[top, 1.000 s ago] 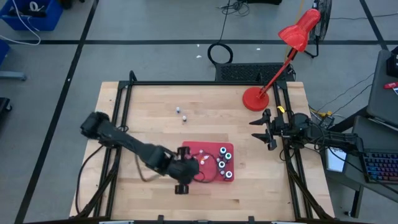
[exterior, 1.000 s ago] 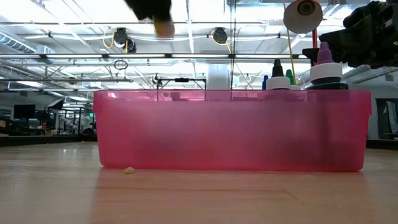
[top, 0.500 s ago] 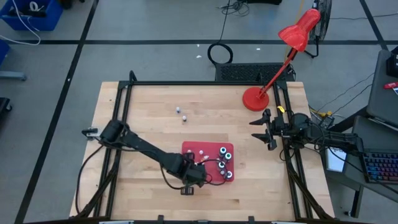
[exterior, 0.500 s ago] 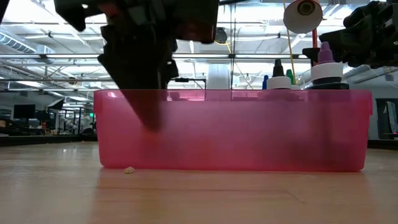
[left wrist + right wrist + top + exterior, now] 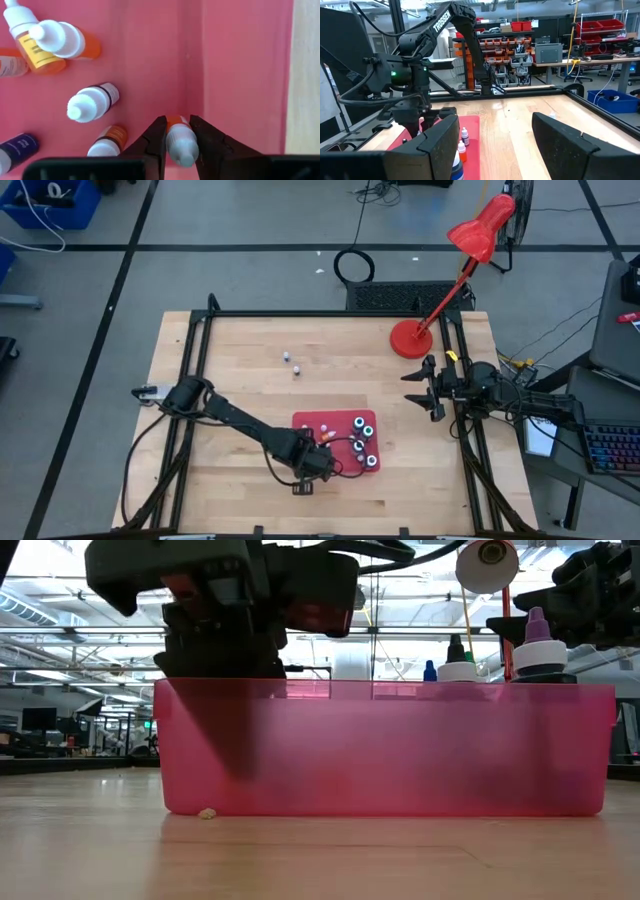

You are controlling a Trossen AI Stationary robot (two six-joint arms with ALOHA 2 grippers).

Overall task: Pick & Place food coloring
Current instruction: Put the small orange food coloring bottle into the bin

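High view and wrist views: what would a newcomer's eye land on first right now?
The red tray near the table's front, with the left gripper down in it, shut on an orange bottle. Other bottles stand in the tray, two wait mid-table. The right gripper idles open at the right edge.

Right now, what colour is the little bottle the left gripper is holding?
Orange body with a white cap: the bottle pinched in the left gripper over the red tray, clearest in the left wrist view.
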